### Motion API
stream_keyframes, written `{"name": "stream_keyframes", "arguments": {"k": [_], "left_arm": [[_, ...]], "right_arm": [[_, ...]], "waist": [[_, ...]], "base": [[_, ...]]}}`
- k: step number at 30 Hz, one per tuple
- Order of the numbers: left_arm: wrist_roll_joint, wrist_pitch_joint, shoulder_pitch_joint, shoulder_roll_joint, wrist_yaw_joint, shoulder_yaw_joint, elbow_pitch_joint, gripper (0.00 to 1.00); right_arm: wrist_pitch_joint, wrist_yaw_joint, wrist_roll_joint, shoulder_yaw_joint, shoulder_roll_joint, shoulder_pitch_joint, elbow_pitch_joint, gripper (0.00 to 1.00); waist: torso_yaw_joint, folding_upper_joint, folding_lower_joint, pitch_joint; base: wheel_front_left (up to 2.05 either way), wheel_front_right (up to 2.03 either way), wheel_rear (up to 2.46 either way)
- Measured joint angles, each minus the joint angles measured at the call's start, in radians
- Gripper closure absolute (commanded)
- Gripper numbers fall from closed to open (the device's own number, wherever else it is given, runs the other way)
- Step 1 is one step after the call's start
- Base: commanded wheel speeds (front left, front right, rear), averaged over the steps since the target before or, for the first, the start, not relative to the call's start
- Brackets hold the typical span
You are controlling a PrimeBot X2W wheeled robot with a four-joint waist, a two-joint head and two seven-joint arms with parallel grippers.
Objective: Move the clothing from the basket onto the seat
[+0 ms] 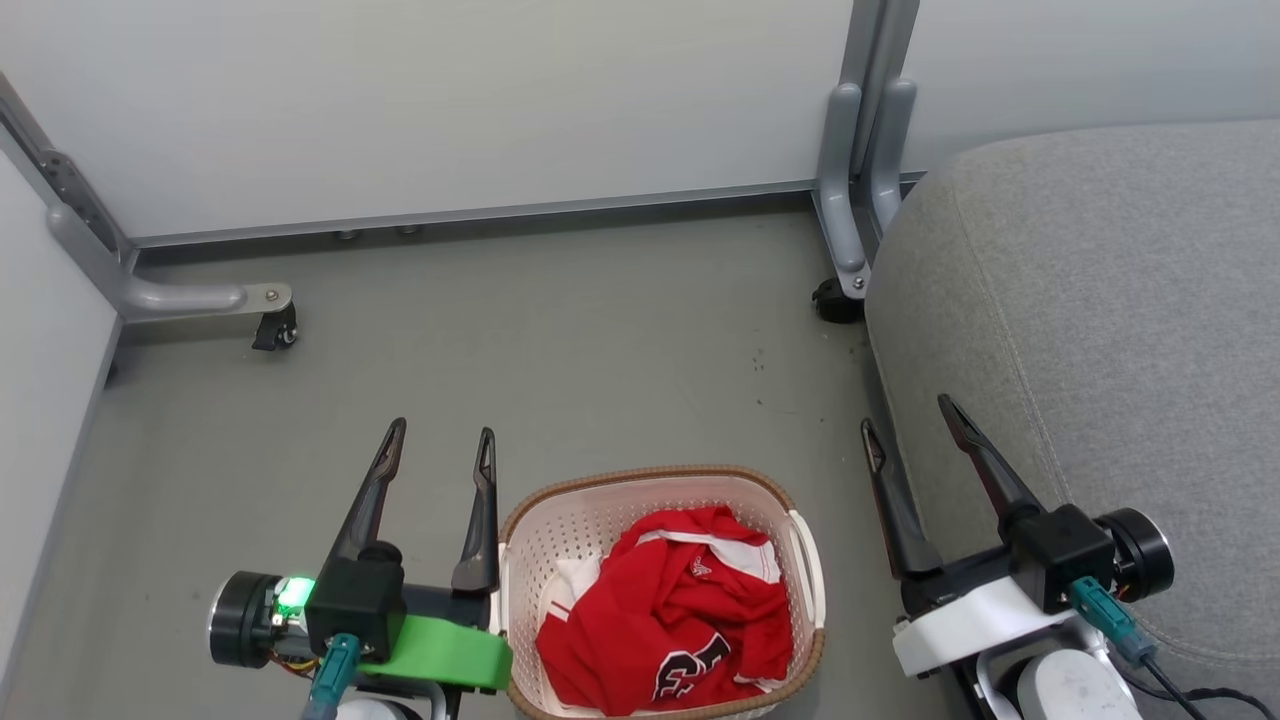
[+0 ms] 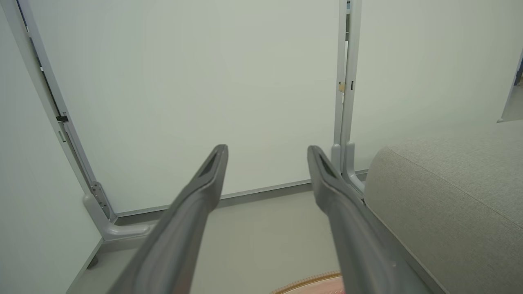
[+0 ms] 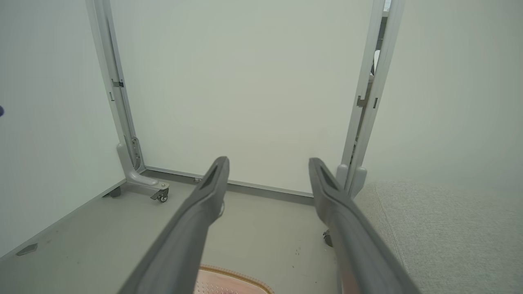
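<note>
The cream-white basket (image 1: pixel 610 505) with a brown rim stands on the grey floor at the bottom centre of the head view. Crumpled red clothing (image 1: pixel 672 615) with white trim and dark lettering lies inside it. My left gripper (image 1: pixel 442 435) hovers just left of the basket, open and holding nothing. To the basket's right, my right gripper (image 1: pixel 908 412) is open too, beside the left edge of the light-grey seat (image 1: pixel 1100 300). The basket's rim (image 2: pixel 310 281) peeks in at the bottom of the left wrist view, between my left gripper (image 2: pixel 267 152) fingers; the seat (image 2: pixel 449 192) lies to the right.
White partition panels on grey metal feet with castors (image 1: pixel 275 330) close off the back and left. A second castor foot (image 1: pixel 835 300) stands by the seat's far corner. Bare grey floor (image 1: pixel 560 350) stretches beyond the basket.
</note>
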Motion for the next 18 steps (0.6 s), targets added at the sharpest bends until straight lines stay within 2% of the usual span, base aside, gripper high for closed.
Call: {"name": "stream_keyframes", "arguments": {"k": [12,16,18], "left_arm": [[-0.023,0.000,0.011,0.000,-0.003,-0.012,0.058,0.00],[-0.058,0.000,-0.030,0.001,-0.005,-0.031,0.155,0.00],[-0.074,0.000,-0.055,0.001,-0.021,-0.052,0.195,0.00]], "right_arm": [[0.000,0.000,0.024,-0.011,0.002,0.008,0.004,0.00],[0.000,0.000,0.040,-0.034,0.001,-0.026,-0.005,0.00],[0.000,0.000,0.040,-0.035,-0.003,-0.045,-0.011,0.00]], "waist": [[-0.006,0.0000,0.0000,0.015],[-0.008,0.0000,0.0000,0.068],[-0.009,0.0000,0.0000,0.096]], "base": [[0.00,0.00,0.00],[0.00,0.00,0.00],[0.00,0.00,0.00]]}}
